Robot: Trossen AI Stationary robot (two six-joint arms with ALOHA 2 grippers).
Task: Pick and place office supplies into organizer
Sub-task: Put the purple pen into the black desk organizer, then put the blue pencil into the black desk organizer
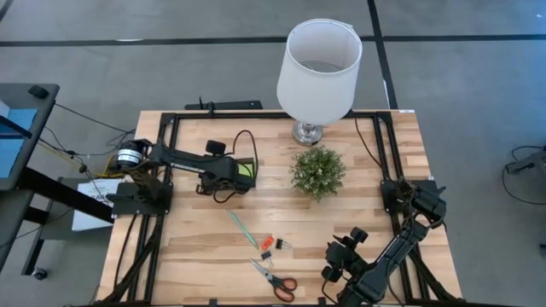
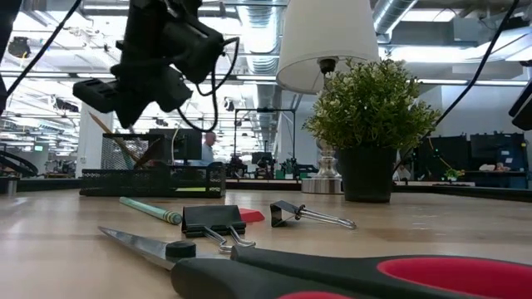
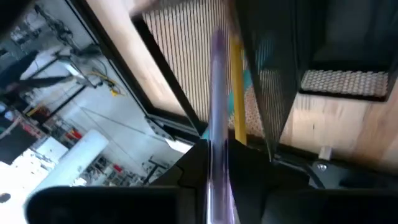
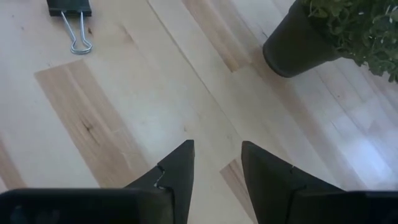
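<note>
The black mesh organizer (image 1: 253, 162) stands at the table's far left; a lime-green sticky-note pad (image 1: 246, 171) lies in its low tray and a yellow pencil (image 3: 236, 81) stands in its pen compartment (image 3: 186, 56). My left gripper (image 1: 229, 175) hovers over it, shut on a pink pen (image 3: 217, 87). On the table near the middle lie a teal pen (image 1: 241, 228), small orange and black clips (image 1: 266, 245) and red-handled scissors (image 1: 275, 278). My right gripper (image 4: 217, 152) stands open over bare wood at the near right. My left gripper pinches the pink pen's shaft (image 3: 218, 134) between its two fingers, with the pen lying along them. The fingers slant down from the table's left side. The pen sticks out ahead of the fingers toward the pen compartment, lifted clear of the table; which end is held is hidden by the gripper.
A green potted plant (image 1: 318, 170) stands mid-table and a white-shaded lamp (image 1: 320, 64) behind it at the far edge. A black rail frame (image 1: 171, 128) runs along the table's sides. One black clip (image 4: 70, 15) lies ahead of my right gripper.
</note>
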